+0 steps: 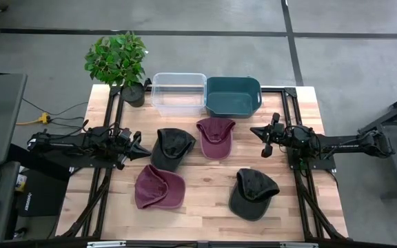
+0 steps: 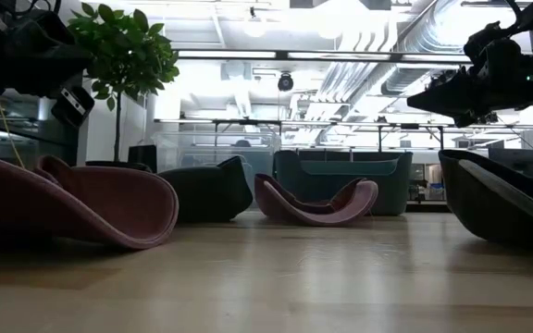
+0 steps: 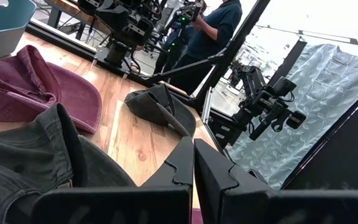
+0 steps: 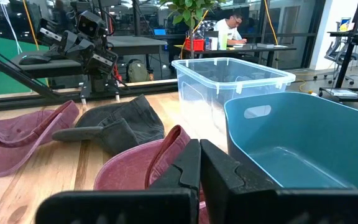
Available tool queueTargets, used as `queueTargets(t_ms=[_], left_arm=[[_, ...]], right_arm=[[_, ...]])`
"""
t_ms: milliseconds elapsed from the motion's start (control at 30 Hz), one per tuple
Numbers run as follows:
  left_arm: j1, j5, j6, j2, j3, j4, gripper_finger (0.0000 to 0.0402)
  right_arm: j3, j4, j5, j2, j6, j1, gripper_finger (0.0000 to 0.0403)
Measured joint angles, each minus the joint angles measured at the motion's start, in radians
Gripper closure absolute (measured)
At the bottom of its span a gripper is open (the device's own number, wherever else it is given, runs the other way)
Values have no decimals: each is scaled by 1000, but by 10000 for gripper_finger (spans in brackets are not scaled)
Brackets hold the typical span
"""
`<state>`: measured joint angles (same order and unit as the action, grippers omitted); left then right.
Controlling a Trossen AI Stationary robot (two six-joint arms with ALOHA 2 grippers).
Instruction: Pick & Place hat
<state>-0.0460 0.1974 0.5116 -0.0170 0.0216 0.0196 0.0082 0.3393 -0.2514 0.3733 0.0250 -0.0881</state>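
Observation:
Four caps lie on the wooden table. A dark grey cap [image 1: 171,148] [image 3: 36,165] and a maroon cap [image 1: 216,136] [image 4: 138,165] lie crown down near the middle. A second maroon cap [image 1: 159,187] [image 2: 81,199] and a second dark cap [image 1: 253,193] [image 2: 502,199] lie nearer the near edge. My left gripper [image 1: 143,153] [image 3: 193,163] is shut and hovers just left of the dark grey cap. My right gripper [image 1: 264,136] [image 4: 199,167] is shut and hovers right of the middle maroon cap, above the table [image 2: 415,95].
A clear plastic bin [image 1: 178,93] [image 4: 229,84] and a teal bin [image 1: 233,96] [image 4: 297,137] stand side by side at the far edge. A potted plant [image 1: 119,62] stands at the far left corner. People [image 3: 210,25] are in the room beyond the table.

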Motion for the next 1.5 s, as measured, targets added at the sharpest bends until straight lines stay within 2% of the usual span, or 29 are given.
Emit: queueTargets(t_ms=[200, 433, 667, 967, 1100, 1500], left_arm=[[0, 0, 0, 0, 0, 0, 401], [0, 0, 123, 0, 0, 2, 401], [0, 0, 132, 0, 0, 5, 401], [0, -16, 380, 0, 0, 4, 401], [0, -63, 395, 0, 0, 4, 401], [0, -50, 446, 0, 0, 4, 401]], right_arm=[[0, 0, 0, 0, 0, 0, 402], [0, 0, 0, 0, 0, 0, 402], [0, 0, 0, 0, 0, 0, 402], [0, 0, 0, 0, 0, 0, 402], [0, 0, 0, 0, 0, 0, 402], [0, 0, 0, 0, 0, 0, 402]])
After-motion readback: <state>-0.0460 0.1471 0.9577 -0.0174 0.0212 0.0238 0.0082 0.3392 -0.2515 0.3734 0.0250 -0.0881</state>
